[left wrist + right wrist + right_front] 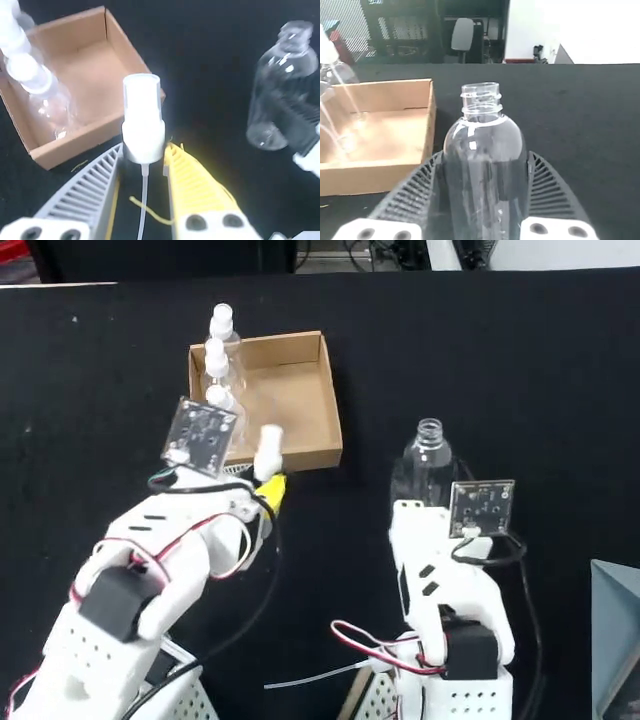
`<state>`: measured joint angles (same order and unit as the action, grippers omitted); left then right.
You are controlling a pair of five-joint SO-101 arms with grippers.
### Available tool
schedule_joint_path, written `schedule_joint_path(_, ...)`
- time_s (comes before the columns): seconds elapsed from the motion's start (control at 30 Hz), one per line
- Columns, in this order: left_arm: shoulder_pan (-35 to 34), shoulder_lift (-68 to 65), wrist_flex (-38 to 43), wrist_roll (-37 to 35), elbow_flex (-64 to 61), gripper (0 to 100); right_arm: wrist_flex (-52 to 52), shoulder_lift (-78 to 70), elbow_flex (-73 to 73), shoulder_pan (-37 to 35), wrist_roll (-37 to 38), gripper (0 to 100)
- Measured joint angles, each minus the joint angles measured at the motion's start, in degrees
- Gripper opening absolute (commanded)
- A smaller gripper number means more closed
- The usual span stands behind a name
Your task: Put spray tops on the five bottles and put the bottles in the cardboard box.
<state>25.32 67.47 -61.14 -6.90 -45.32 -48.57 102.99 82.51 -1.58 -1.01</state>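
The left end effector (266, 480), seen from above, sits beside the cardboard box (330, 390); its wrist view shows it clamped on a spray top (143, 117). In the right wrist view, the right end effector (485, 160) grips the uncapped bottle (482, 145) upright. Capping is in hand: next, the top must line up over that bottle's mouth.

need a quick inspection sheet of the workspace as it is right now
surface: black table
job's things: cardboard box with capped bottles at its left wall; uncapped bottle outside it; spray top not yet on a bottle
clutter: grey object at the table's right edge
grippers: left gripper shut on spray top; right gripper shut on uncapped bottle
cables: red and black wires on both arms; thin white tube between the bases
surroundings: chair in a lit room behind
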Motion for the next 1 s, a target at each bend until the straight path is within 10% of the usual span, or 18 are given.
schedule_joint_path(1.0, -6.77, 20.04, 18.99, -8.44, -8.09, 3, 0.00, 0.00, 3.87, -18.73, 0.00, 13.4)
